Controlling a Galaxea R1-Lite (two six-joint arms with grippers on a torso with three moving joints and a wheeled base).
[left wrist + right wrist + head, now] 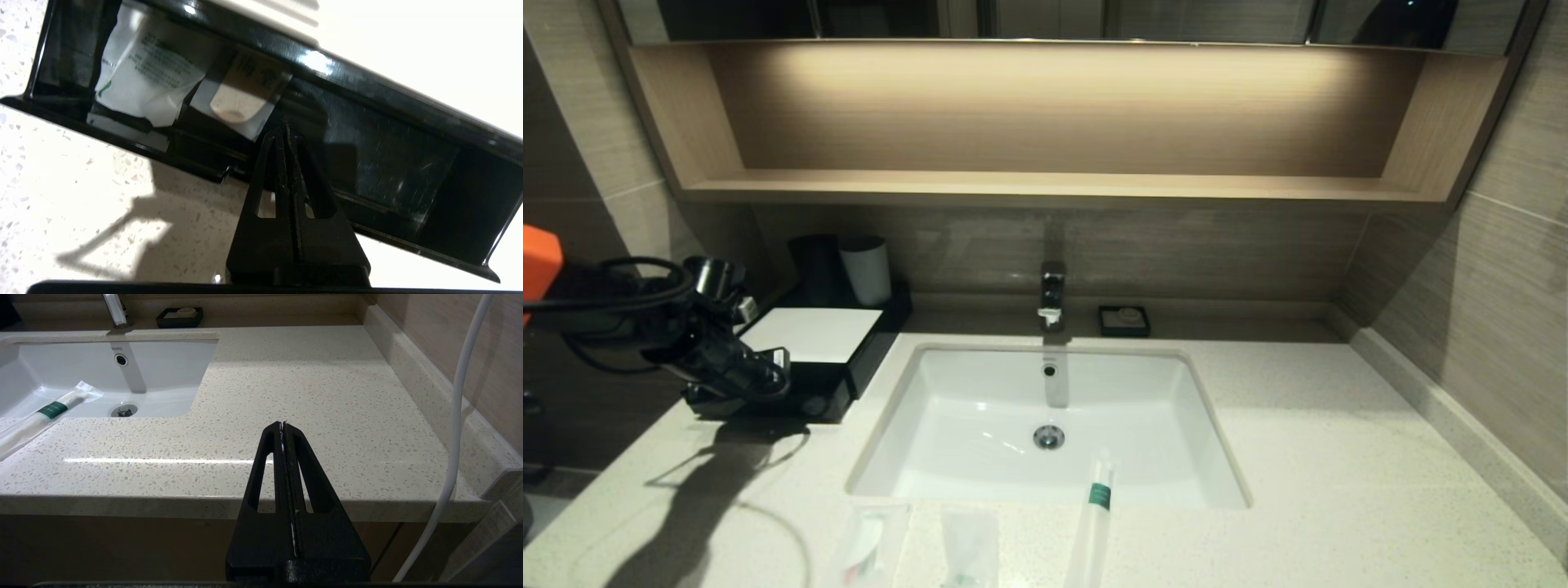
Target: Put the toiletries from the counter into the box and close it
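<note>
Here, the left gripper (288, 132), fingers pressed together and empty, hangs at the open drawer of the black box (837, 380) at the counter's (1298, 457) rear left.

The drawer's long axis runs across the fingertips; two wrapped packets (151, 77) already lie inside. The stick pack (1094, 514) and two sachets (968, 547) sit well apart along the front edge before the sink (980, 400), the stick pack pointing toward the basin. The right gripper (284, 428), closed, idles off the counter's front right. Dim tiled bathroom, wooden shelf (1045, 186) above.

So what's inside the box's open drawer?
The drawer holds a white printed sachet and a clear packet; the shut left gripper covers part of it.
</note>
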